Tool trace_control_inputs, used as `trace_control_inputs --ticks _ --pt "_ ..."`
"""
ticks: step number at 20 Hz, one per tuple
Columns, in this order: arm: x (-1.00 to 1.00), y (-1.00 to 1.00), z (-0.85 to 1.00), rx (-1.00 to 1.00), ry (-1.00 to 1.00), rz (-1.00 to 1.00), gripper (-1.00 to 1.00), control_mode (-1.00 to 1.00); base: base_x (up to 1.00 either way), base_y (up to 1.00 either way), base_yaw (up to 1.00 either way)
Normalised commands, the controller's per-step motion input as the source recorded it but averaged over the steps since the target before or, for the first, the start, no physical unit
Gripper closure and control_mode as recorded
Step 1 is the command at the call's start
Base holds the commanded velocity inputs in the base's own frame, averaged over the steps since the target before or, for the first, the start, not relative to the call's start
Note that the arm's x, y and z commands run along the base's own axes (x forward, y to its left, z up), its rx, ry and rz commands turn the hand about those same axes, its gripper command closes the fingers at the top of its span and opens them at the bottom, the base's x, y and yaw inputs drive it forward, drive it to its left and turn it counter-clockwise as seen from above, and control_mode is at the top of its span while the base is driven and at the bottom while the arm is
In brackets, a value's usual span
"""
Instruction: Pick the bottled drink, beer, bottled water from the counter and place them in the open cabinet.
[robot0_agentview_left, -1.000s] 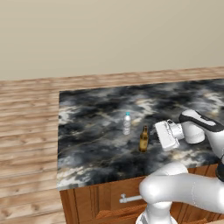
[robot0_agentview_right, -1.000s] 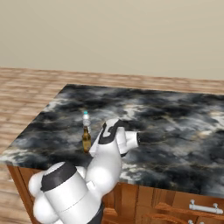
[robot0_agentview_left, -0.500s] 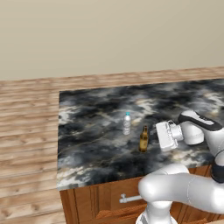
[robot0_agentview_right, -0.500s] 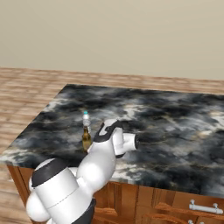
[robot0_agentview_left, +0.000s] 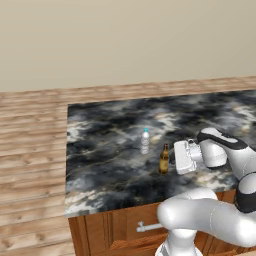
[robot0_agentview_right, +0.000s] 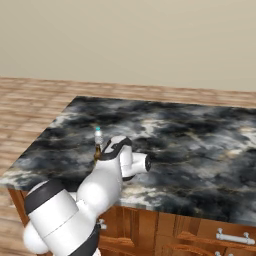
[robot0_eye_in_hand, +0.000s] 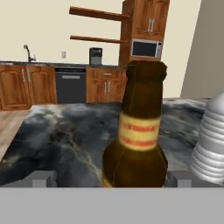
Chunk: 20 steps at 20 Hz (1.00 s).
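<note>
- The gripper (robot0_eye_in_hand: 111, 177) stands wide open, its two grey fingertips (robot0_eye_in_hand: 43, 178) low at either side of the hand view with the beer (robot0_eye_in_hand: 138, 131) upright between them; neither tip is seen pressing on the glass, and nothing is held.
- From the left base view the white hand (robot0_agentview_left: 184, 157) sits level just beside the beer (robot0_agentview_left: 164, 159), on the marbled counter (robot0_agentview_left: 110, 150); whether they touch cannot be made out there.
- The bottled water (robot0_agentview_left: 145, 140) stands upright just beyond the beer, nearer the counter's middle; in the hand view only its clear ribbed body (robot0_eye_in_hand: 211, 144) shows, cut off by the right edge.
- In the right base view the arm covers most of the beer (robot0_agentview_right: 97, 151); just its neck shows, with the water's blue-green cap (robot0_agentview_right: 98, 131) above it.
- The beer's base is cut off at the bottom of the hand view, and its label lettering is too blurred to read.
- Behind the counter in the hand view: wooden cabinets (robot0_eye_in_hand: 26, 85), a dark dishwasher (robot0_eye_in_hand: 70, 85), a microwave (robot0_eye_in_hand: 146, 48) and wall shelves (robot0_eye_in_hand: 98, 26).
- A grey drawer handle (robot0_agentview_left: 146, 227) shows on the counter's wooden base.
</note>
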Motion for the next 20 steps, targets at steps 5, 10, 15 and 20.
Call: trace_control_inputs --ticks 5,10,15,20 --pt "0.00 0.18 0.00 0.00 0.05 0.00 -1.00 -1.00 0.00 0.00 0.00" --pt "0.07 0.13 0.00 0.00 0.01 -0.09 -1.00 -1.00 0.00 0.00 0.00" --pt "0.15 0.00 0.00 0.00 0.00 -0.17 -1.00 -1.00 0.00 0.00 0.00" --pt "0.15 0.00 0.00 0.00 0.00 -0.16 -1.00 -1.00 0.00 0.00 0.00"
